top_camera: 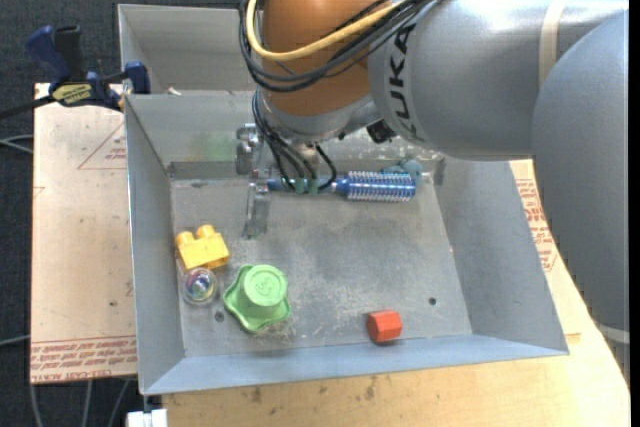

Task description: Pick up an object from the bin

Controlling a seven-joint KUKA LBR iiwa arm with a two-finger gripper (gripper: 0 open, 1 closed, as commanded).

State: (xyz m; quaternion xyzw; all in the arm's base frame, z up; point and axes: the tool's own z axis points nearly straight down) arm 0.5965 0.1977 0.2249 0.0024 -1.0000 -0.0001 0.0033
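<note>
- A grey metal bin [150, 215] is seen from above. A thick silver arm [500, 65] with a rounded orange cover [320, 35] and looped cables reaches in from the right.
- The gripper [258, 205] hangs below the cover over bare floor in the back-left part of the bin. Whether it is spread or pressed together cannot be told.
- A yellow toy brick [202, 245] lies toward the front left of the gripper and apart from it.
- A blue ridged cylinder [378, 186] lies on its side to the gripper's right, by the back wall.
- A clear marble [198, 287] sits just beside the brick, with a green round cup [257, 296] next to it.
- A small red cube [384, 326] lies well apart, near the front wall.
</note>
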